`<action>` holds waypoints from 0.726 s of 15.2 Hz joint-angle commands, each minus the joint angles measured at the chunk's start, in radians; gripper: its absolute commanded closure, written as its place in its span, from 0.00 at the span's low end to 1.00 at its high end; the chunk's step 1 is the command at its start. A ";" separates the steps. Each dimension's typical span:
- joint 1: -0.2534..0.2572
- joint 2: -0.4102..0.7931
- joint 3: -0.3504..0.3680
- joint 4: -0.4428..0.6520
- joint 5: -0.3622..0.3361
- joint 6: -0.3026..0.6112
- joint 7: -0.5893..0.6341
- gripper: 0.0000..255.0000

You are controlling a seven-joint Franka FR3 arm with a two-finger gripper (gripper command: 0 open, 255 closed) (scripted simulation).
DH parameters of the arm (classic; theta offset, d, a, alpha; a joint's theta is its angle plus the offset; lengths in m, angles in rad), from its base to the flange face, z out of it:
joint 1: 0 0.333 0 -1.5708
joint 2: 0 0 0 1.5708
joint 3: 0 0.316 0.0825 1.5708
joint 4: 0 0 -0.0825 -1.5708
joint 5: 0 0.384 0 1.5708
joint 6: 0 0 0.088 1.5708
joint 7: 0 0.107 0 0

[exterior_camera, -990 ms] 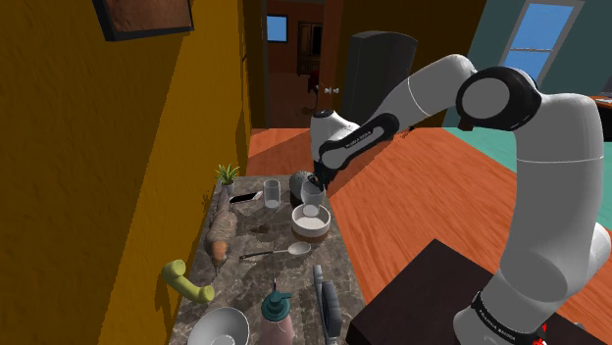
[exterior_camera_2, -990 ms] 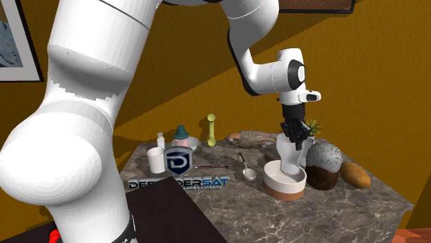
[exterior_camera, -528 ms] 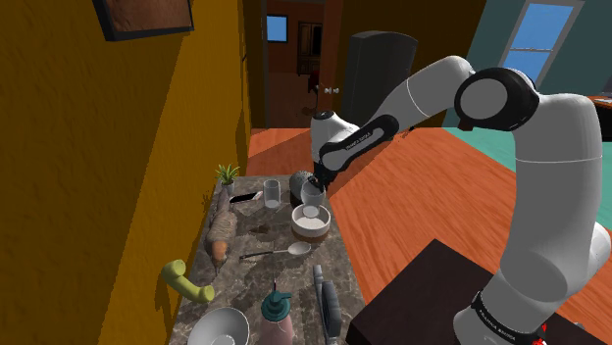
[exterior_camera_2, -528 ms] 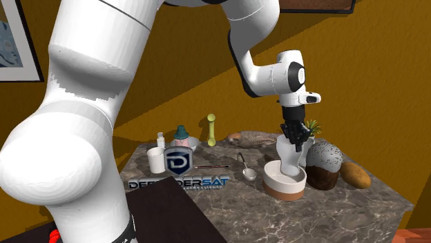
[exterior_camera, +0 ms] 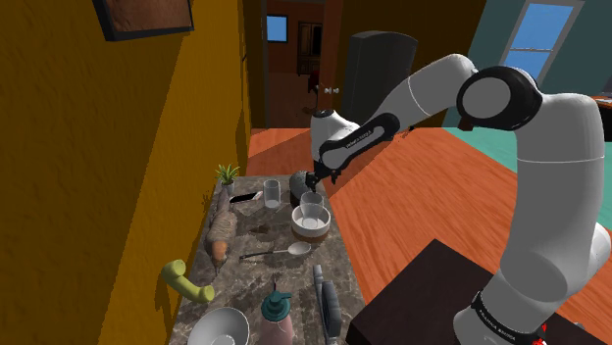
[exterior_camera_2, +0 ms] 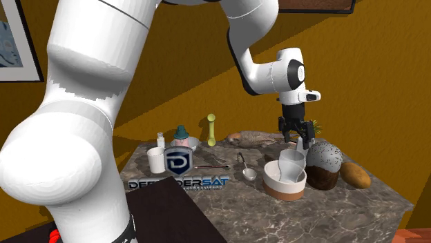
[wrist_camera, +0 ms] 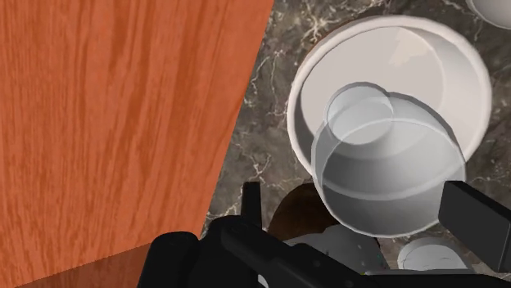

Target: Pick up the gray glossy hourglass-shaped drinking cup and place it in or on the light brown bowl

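standing upright inside the bowl point(exterior_camera_2: 284, 189), the pale grey see-through cup point(exterior_camera_2: 291, 164) has its mouth up and its long axis vertical, a little off-centre toward the side of the dark speckled dome point(exterior_camera_2: 324, 164). the gripper point(exterior_camera_2: 298, 137) hangs straight above the cup's rim and looks just clear of it. its two fingers point(wrist_camera: 473, 214) are spread wide and grasp nothing; in the wrist view they stand well apart, one to each side of the cup's mouth. so the cup lies directly below the tool, along the line of the fingers. i judge the placing done, and any coming move to be a straight rise that keeps the fingers off the rim. the cup's foot is hidden behind the bowl's wall, so i cannot tell whether it sits flat or leans on that wall. its hourglass waist is hard to make out through the glassy side, and one finger is cut off at the wrist view's edge.
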 commanded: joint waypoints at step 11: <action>-0.003 -0.073 0.024 0.007 0.041 -0.076 -0.026 0.00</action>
